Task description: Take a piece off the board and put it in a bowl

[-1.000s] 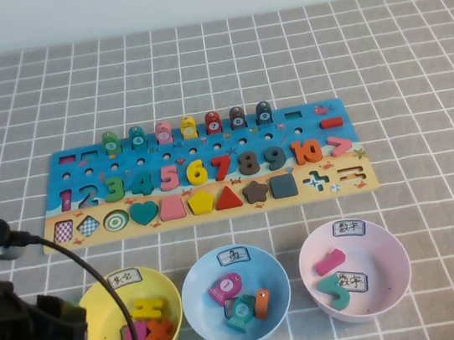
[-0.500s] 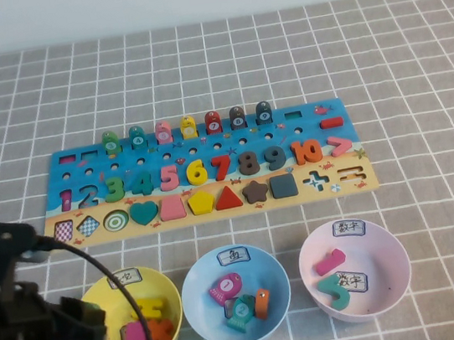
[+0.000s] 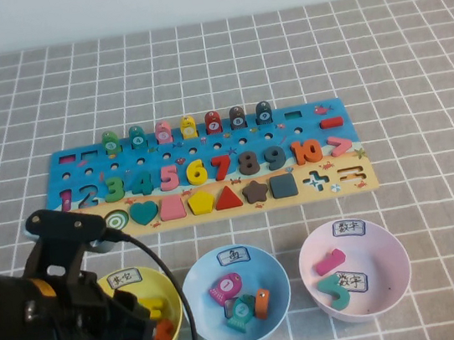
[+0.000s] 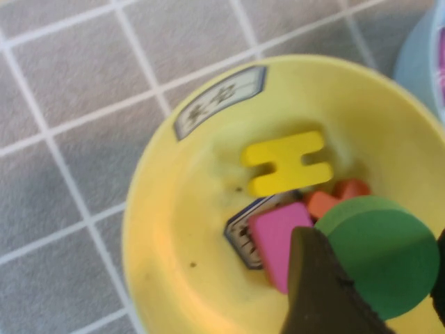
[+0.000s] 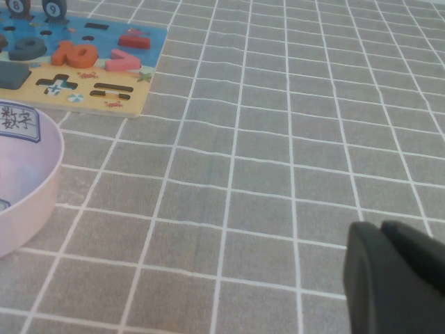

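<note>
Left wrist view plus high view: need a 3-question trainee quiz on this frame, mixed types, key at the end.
1. True or false: the left claw holds the green disc over the yellow bowl.
2. Which bowl stands farthest to the robot's right? A) yellow bowl B) light-blue bowl C) pink bowl
3. Fill in: the right claw sits low over the bare grey ____ cloth, holding nothing.

Key: 1 true; 2 C; 3 grid (checked).
</note>
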You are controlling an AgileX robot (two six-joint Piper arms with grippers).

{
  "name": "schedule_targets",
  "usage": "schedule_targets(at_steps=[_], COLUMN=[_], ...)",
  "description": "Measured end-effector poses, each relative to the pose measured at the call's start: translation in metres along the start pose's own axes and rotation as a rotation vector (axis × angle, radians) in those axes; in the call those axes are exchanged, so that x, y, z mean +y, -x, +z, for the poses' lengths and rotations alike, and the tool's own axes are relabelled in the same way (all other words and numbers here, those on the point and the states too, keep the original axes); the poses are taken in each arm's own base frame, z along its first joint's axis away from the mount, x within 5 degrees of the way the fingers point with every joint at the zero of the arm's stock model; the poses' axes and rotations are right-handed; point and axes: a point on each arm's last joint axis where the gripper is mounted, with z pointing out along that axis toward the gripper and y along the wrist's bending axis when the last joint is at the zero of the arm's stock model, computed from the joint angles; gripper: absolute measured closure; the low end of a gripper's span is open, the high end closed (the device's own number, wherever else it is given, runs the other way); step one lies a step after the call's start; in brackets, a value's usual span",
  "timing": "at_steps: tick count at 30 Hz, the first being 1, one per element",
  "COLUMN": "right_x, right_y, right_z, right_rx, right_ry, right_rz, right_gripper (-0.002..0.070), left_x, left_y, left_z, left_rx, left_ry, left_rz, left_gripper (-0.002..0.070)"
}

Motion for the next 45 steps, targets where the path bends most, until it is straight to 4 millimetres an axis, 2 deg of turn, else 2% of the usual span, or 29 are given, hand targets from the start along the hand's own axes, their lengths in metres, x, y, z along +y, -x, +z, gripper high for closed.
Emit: schedule_targets(at_steps=[13,15,20,27,30,34,36,40,45], right_x=[0.0,0.0,0.0,0.0,0.0,0.0,0.0,0.0,0.0], right_y=[0.0,0.0,0.0,0.0,0.0,0.0,0.0,0.0,0.0], right_z=[0.0,0.0,0.0,0.0,0.0,0.0,0.0,0.0,0.0], right_rx=[0.0,0.0,0.0,0.0,0.0,0.0,0.0,0.0,0.0], right_ry=[0.0,0.0,0.0,0.0,0.0,0.0,0.0,0.0,0.0], right_rz=[0.0,0.0,0.0,0.0,0.0,0.0,0.0,0.0,0.0], right_gripper=[0.0694,0.0694,0.0694,0.0694,0.0694,0.0694,0.0694,0.0694,0.0694], left_x=[0.004,0.004,0.005,0.004,0.001,-0.003,-0.003,-0.006,-0.007], left_y=[-0.002,-0.002,-0.002,-0.002,0.0,-0.004,-0.011,-0.035,-0.066], left_z=[0.01,0.01,0.01,0.005,-0.012,-0.044,-0.058,-0.084,-0.108], left_rx=[0.067,0.07,0.071,0.048,-0.023,-0.155,-0.211,-0.345,-0.571], left_ry=[0.035,0.035,0.036,0.035,0.031,0.034,0.045,0.05,0.05], left_rz=[-0.035,-0.034,-0.035,-0.032,-0.023,0.011,0.036,0.061,0.076], left_gripper=[0.0392,0.0375,0.0262,0.0245,0.0325,0.0566,0.0624,0.0666,0.0673])
